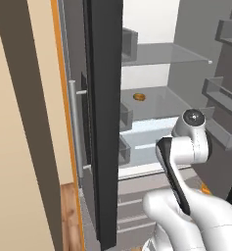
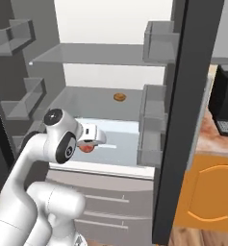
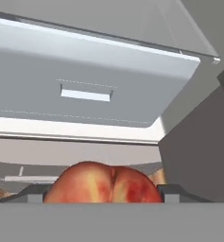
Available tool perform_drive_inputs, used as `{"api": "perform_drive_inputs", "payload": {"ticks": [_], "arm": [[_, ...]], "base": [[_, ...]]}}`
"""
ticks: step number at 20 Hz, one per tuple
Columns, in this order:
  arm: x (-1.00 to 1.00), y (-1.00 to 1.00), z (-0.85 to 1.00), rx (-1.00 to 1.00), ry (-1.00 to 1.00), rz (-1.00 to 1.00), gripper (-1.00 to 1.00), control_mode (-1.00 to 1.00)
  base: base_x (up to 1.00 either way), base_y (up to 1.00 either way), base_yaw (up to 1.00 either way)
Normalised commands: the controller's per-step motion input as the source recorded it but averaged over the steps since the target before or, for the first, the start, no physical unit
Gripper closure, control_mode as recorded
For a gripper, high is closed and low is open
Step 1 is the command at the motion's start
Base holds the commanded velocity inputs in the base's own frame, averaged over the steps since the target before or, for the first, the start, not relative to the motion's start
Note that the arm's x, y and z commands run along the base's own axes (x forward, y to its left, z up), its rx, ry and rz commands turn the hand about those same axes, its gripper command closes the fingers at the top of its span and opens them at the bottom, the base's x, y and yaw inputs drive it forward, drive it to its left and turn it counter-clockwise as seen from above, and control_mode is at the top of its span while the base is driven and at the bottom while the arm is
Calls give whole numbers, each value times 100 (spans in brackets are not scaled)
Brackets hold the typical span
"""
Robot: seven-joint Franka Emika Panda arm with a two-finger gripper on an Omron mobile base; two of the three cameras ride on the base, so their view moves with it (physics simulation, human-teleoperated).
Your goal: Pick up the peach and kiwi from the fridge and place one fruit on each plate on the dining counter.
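- Left base view: the fridge (image 1: pixel 156 105) stands open, its dark door (image 1: pixel 104 122) edge-on in front, the steel bar handle (image 1: pixel 74 127) on its left side. A flat orange-brown round item (image 1: pixel 139 97) lies on a glass shelf (image 1: pixel 166 100) deep inside. The white arm (image 1: pixel 186 147) reaches in below that shelf.
- Right base view: the claw (image 2: pixel 88 144) sits in front of the white drawer (image 2: pixel 110 139), with the reddish peach (image 2: pixel 87 148) right under it. Grey door bins (image 2: pixel 154 120) hang at right; a pinkish worktop (image 2: pixel 216 137) lies beyond the door.
- Hand view: the peach (image 3: pixel 103 185) sits between the two dark fingertips (image 3: pixel 172 193), which press its sides; the claw is clamped on it. The drawer (image 3: pixel 85 94) is ahead.
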Motion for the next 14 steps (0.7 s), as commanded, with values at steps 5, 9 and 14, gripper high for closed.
{"api": "perform_drive_inputs", "payload": {"ticks": [5, 9, 14], "arm": [[0, 0, 0, 0, 0, 0, 100, 100], [0, 0, 0, 0, 0, 0, 100, 100], [0, 0, 0, 0, 0, 0, 100, 100]], "base": [[-70, 9, -20], [-57, 15, -35], [-42, 40, -40]]}}
